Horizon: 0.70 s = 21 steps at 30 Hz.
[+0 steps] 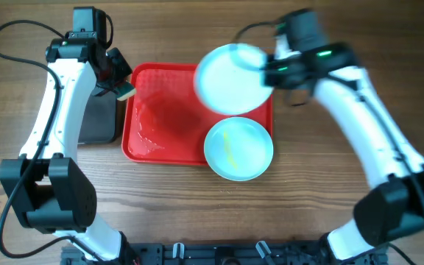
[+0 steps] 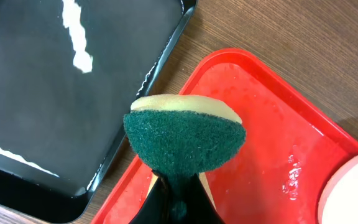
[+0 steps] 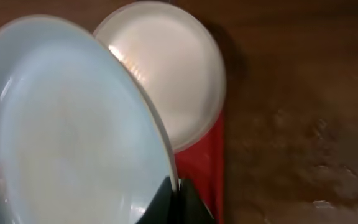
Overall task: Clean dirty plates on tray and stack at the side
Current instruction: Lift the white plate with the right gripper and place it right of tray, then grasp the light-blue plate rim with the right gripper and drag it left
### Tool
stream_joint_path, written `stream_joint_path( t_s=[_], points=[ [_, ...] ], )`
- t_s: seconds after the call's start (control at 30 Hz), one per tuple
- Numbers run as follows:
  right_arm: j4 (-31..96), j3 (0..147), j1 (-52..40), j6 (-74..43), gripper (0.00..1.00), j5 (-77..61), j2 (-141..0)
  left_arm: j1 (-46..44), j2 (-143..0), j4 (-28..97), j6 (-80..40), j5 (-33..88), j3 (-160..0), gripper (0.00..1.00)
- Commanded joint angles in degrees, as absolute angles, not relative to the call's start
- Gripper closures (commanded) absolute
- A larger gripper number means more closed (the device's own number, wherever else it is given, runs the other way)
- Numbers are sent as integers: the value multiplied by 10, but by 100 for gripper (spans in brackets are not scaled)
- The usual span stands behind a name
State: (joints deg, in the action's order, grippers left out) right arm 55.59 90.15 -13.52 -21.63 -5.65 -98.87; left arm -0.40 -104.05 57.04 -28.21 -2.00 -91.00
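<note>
On my wooden desk (image 1: 197, 213), the large red rectangular plastic tray (image 1: 153, 140) sits at the centre. The smaller black rectangular tray (image 1: 98, 125) lies just beside it on the left, partly under my left arm. My left end effector (image 1: 122, 90) hangs over the red tray's far left corner, where the two trays meet, pinching the green-and-yellow half-round sponge (image 2: 184, 140) above both rims. The pale aqua round plate (image 1: 238, 149) lies on the red tray's near right corner, overhanging the near rim. Just behind it, my right end effector (image 1: 271, 70) grips the pale blue round plate (image 1: 230, 79) by its right edge, tilted and raised over the tray's far right corner.
</note>
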Motion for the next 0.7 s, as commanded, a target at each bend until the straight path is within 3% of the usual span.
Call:
stream_joint_path(
  t_s=[0.0,0.3,0.67],
  points=[
    [591,901,-27,-195,96,-108,-962,-2,-1044,571,-288,-15,-906,96],
    [543,774,147,-188,96,-104,-962,-2,-1044,571,-288,-15,-906,96],
    [396,603,157,-201,96,-92,-962,-2,-1044,571,-288,-15,-906,96]
  ],
)
